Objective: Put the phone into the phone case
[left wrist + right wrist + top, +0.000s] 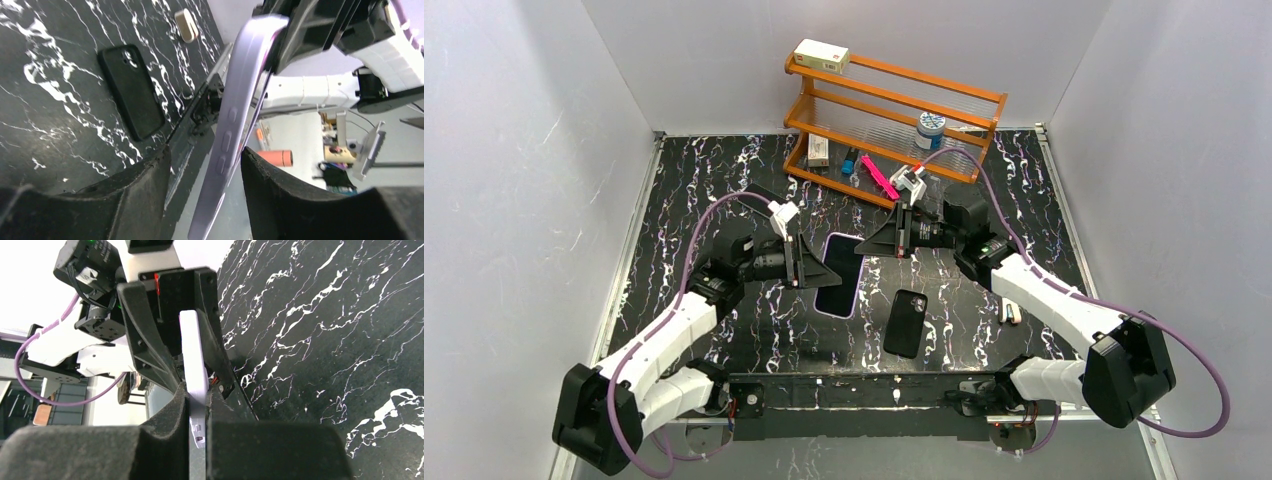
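Top external: right tool [864, 246] clamps the lavender phone [838, 282], left tool [814, 270] spread around it, phone case [905, 322] beside, rack [894, 96] beyond.

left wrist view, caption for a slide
Phone edge-on between fingers of left hand, right hand gripping its far end, case flat on the table.

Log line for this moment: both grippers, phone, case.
left gripper: open, straddling phone | right gripper: shut on phone's other end | phone case: flat on table, apart | phone: not yet in case
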`<state>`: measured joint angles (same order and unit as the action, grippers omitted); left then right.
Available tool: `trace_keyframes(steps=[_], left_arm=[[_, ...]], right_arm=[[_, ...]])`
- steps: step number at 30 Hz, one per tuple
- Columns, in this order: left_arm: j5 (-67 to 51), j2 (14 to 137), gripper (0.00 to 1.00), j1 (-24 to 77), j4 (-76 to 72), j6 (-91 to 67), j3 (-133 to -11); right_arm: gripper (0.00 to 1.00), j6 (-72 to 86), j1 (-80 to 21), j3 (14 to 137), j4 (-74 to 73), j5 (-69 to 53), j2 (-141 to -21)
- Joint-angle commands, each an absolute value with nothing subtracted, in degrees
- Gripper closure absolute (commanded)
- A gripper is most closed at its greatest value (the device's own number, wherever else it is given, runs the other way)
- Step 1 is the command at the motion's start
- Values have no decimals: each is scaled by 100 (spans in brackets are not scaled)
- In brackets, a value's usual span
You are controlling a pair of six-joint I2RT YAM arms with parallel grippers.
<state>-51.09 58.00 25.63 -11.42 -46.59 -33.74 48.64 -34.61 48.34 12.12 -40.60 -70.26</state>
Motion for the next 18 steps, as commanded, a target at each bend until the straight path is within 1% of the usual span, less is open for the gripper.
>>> trace_keyframes(steps=[1,6,9,10,12,13,15,16,17,18], left_arm=[[-4459,5442,47,2551,-806,-4520,-3851],[-4105,5372,46,2550,-699,-4389,-3956],[-4091,5346,49,2549,-837,-4444,-3891],[-4109,5344,51,2549,-909,-4478,-3867],[-4103,5333,60,2549,-972,-4500,-3835],[-4076,5339,70,2553,-983,-4519,-3820],[-4040,5356,86,2550,-999,-4536,-3798],[-4033,5369,96,2549,-995,-4517,-3785],[-3991,5375,100,2550,-967,-4471,-3771],[-3932,5378,100,2550,-902,-4404,-3758]], right_arm=[[99,5027,-3486,5002,1598,-4558,-6896],[99,5353,-3489,4764,1991,-4783,-6942],[99,5489,-3488,4682,2128,-4834,-6984],[99,5505,-3489,4677,2124,-4845,-7006],[99,5519,-3487,4659,2122,-4870,-7050],[99,5526,-3489,4644,2124,-4863,-7064],[99,5528,-3482,4620,2122,-4847,-7083],[99,5524,-3488,4604,2097,-4815,-7084],[99,5495,-3490,4589,2051,-4769,-7077],[99,5456,-3488,4586,1940,-4683,-7075]])
